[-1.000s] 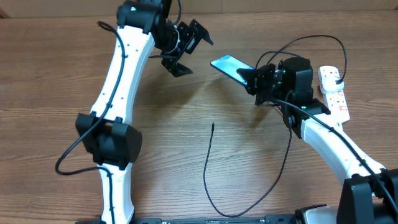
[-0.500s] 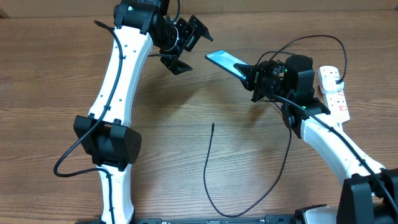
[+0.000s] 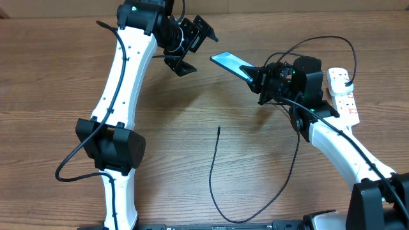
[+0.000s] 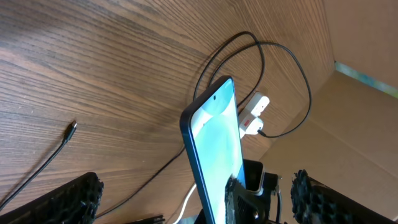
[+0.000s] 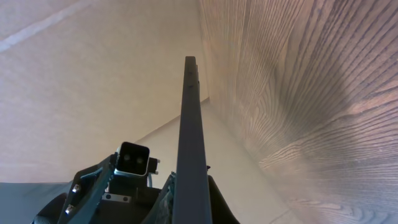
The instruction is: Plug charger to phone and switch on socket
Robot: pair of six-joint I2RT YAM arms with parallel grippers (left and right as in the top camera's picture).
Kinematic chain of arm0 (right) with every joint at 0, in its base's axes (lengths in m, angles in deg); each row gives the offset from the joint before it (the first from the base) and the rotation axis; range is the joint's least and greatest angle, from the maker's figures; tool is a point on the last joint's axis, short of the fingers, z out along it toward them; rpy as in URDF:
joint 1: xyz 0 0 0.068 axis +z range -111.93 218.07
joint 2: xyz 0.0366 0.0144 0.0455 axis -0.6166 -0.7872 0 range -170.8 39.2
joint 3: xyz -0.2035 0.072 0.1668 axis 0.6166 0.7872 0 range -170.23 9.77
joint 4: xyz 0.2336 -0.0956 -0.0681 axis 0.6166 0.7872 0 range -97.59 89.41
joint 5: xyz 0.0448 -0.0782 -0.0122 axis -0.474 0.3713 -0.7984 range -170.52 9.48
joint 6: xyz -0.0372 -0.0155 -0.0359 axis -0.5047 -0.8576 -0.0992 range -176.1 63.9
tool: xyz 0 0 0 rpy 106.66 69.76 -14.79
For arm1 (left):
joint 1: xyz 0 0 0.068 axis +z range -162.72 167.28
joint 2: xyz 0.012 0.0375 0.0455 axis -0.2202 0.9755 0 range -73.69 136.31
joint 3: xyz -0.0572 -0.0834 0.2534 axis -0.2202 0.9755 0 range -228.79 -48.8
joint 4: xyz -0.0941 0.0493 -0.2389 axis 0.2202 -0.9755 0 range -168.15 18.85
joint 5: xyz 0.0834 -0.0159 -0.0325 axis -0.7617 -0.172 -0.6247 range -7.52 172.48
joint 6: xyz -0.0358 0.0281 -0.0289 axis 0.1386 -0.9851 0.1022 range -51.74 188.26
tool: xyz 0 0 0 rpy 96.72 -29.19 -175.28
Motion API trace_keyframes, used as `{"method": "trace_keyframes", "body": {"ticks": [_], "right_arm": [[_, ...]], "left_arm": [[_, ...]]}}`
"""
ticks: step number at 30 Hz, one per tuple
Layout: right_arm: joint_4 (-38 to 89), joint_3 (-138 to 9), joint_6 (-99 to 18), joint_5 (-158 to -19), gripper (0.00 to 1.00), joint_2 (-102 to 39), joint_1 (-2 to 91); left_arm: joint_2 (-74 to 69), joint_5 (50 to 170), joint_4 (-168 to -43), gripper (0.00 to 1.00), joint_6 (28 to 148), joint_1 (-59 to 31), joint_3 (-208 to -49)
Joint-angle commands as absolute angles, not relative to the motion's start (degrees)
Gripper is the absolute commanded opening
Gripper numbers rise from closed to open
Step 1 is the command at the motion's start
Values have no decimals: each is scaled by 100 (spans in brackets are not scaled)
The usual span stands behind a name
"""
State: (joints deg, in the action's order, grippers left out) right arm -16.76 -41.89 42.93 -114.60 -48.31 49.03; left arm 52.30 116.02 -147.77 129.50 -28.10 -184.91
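1. Now: right gripper (image 3: 259,80) clamped on phone (image 3: 229,63), which tilts up off the table (image 3: 51,76).
2. Left gripper (image 3: 193,48) spread wide near phone's free end, apart.
3. Charger (image 3: 214,172) tip lies loose below; socket (image 3: 344,96) beside right arm.

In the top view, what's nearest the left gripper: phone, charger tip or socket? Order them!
From the left gripper:
1. phone, just beside it.
2. charger tip, mid-table.
3. socket, far right.
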Motion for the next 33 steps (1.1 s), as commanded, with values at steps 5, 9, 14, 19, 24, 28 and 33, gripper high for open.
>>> {"method": "trace_keyframes", "body": {"ticks": [5, 9, 14, 19, 24, 28, 33], "right_arm": [[-1781, -4310, 4317, -11535, 4, -4805, 4892], [-1781, -4310, 4319, -11543, 4, -4805, 4892], [-1785, -4310, 4771, -11668, 4, -4805, 4892], [-1767, -4310, 4977, -11694, 4, -4805, 4892], [-1765, -4310, 5602, -11777, 4, -4805, 4899], [-1767, -4310, 5897, -11775, 4, -4805, 4910], [-1767, -4310, 6400, -11773, 4, -4805, 4925]], "left_arm": [[5154, 11502, -14737, 100, 12886, -2862, -18552], [5154, 11493, -14711, 100, 12888, -2860, -18552], [5154, 11491, -14667, 100, 12888, -2882, -18552], [5154, 11493, -14580, 100, 12906, -2908, -18550], [5154, 11462, -14514, 100, 13142, -2982, -18550], [5156, 11215, -14499, 100, 13455, -3061, -18550], [5156, 11005, -14501, 100, 13957, -3162, -18550]]}}
